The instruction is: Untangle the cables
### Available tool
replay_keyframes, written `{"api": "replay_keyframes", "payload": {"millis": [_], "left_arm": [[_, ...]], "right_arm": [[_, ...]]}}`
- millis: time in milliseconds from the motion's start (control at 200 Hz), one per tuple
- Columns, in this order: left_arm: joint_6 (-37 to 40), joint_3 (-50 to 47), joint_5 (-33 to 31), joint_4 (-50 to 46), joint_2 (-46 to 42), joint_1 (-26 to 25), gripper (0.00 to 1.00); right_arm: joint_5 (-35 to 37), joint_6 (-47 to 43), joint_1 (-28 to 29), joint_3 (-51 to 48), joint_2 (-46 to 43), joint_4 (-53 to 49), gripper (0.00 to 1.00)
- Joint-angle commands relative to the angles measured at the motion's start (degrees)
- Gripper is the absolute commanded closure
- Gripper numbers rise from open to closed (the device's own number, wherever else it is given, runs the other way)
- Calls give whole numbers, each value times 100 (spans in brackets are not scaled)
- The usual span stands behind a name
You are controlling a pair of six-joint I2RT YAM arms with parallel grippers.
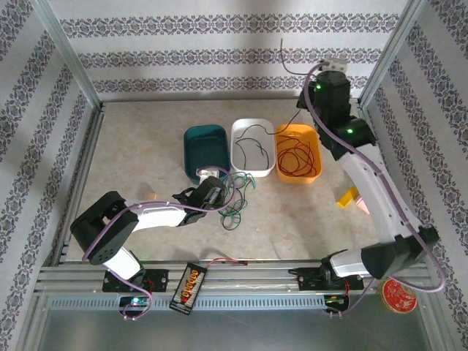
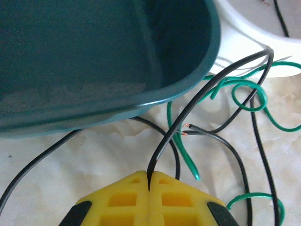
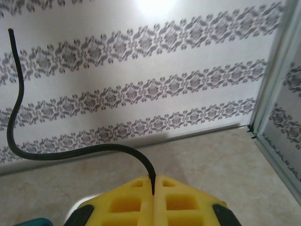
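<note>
At both wrists, hands (image 2: 149, 181) (image 3: 153, 186) pinch black cables (image 2: 188, 106) (image 3: 47, 158)

Left arm (image 1: 150, 217) and right arm (image 1: 374, 191) have black joints, white links, lilac cables (image 1: 311, 102), apparently green lights (image 1: 350, 131) and yellow gridded fingers (image 2: 178, 202).

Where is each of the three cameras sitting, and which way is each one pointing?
Top external: fixed above and behind the bases, looking down on the beige table, with the left arm and the right arm in view.
Left wrist: low over the table, facing the teal plastic tray; its yellow left fingers pinch a thin black wire.
Right wrist: near the far right corner, facing the patterned back wall; its yellow right fingers pinch another black wire.
Shared: the teal plastic tray appears in the top and left wrist views.
</note>
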Motion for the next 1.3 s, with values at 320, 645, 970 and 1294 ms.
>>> {"api": "replay_keyframes", "payload": {"millis": [320, 645, 970, 1294], "left_arm": [[-61, -2, -139, -282, -171, -53, 100], [-44, 105, -112, -330, -82, -89, 100], [-1, 116, -147, -383, -78, -107, 100], [1, 137, -95, -252, 5, -115, 100]], "right_arm": [[-1021, 481, 608, -1153, 1780, -209, 100], [-1270, 970, 525, -591, 2976, -625, 100], [-1044, 1273, 510, -1156, 2330, -406, 50], [-1530, 1067, 1189, -2842, 730, 141, 49]]}}
